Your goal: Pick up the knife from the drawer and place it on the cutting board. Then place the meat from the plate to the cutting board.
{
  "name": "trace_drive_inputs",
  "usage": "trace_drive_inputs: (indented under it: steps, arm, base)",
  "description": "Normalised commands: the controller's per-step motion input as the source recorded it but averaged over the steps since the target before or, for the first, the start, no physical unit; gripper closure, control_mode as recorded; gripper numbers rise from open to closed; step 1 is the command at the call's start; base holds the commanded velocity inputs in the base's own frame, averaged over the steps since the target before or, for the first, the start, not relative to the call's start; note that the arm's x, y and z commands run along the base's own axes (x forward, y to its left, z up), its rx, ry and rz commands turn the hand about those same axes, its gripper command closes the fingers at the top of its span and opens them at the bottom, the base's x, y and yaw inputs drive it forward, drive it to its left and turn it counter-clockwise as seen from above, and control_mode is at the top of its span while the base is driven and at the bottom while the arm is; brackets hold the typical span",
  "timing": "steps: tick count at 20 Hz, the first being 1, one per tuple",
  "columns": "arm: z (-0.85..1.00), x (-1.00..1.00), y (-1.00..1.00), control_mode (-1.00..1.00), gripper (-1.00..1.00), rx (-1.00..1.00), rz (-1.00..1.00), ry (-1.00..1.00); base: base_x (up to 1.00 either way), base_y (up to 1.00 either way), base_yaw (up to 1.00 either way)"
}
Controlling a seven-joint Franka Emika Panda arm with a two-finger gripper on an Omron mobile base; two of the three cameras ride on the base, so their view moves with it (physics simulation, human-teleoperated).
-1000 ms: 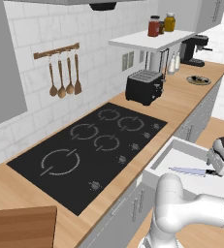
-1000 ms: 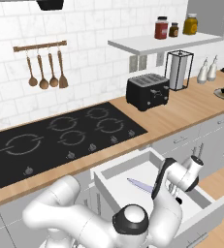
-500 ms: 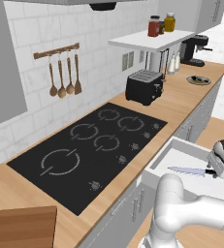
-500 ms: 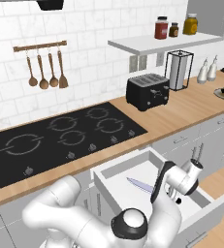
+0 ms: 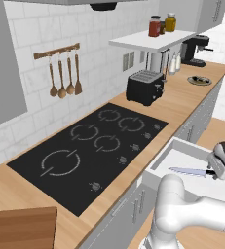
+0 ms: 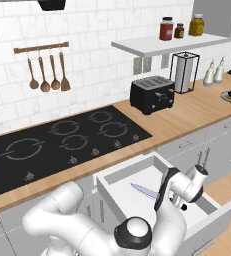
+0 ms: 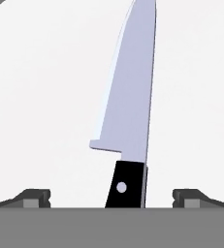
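Knife (image 7: 130, 97) is found lying flat on the white floor of the pulled-out drawer (image 6: 137, 197), its silver blade pointing away from the hand and its black handle nearest the gripper (image 7: 111, 196). We note in the hand view that the gripper's two dark fingertips (image 7: 33, 197) stand spread wide, one to each side of the handle, with clear white floor between each tip and the handle; nothing is grasped and the jaws are released. In the left base view we see the knife (image 5: 192, 171) inside the drawer (image 5: 165, 163) with the gripper (image 5: 221, 163) low over its handle end. In the right base view the blade (image 6: 144, 191) shows just beside the dark hand (image 6: 169, 189), which hangs within the drawer. We record the cutting board (image 5: 19, 228) at the lower left corner of the left base view, on the wooden counter (image 5: 182, 102) beyond the near end of the black hob (image 5: 94, 146), well apart from the drawer. The plate (image 5: 199, 80) sits far along the counter near the coffee machine (image 5: 196, 48), with a dark item on it that is too small for us to identify. A black toaster (image 6: 152, 94) stands between hob and plate, against the tiled wall
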Motion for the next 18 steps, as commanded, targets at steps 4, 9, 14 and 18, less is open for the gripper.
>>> trace_drive_inputs:
  steps: [4,9,14,18]
  arm:
    - [0.00,0.25,0.00,-1.00,-1.00,0.00,0.00,0.00]
    - [-0.08,0.07,0.00,-1.00,-1.00,0.00,0.00,0.00]
    - [-0.25,0.00,0.00,-1.00,-1.00,0.00,0.00,0.00]
    - [-0.19,-0.09,0.00,-1.00,-1.00,0.00,0.00,-0.01]
  base:
    - [0.00,0.00,0.00]
    - [0.00,0.00,0.00]
    - [0.00,0.00,0.00]
    - [0.00,0.00,0.00]
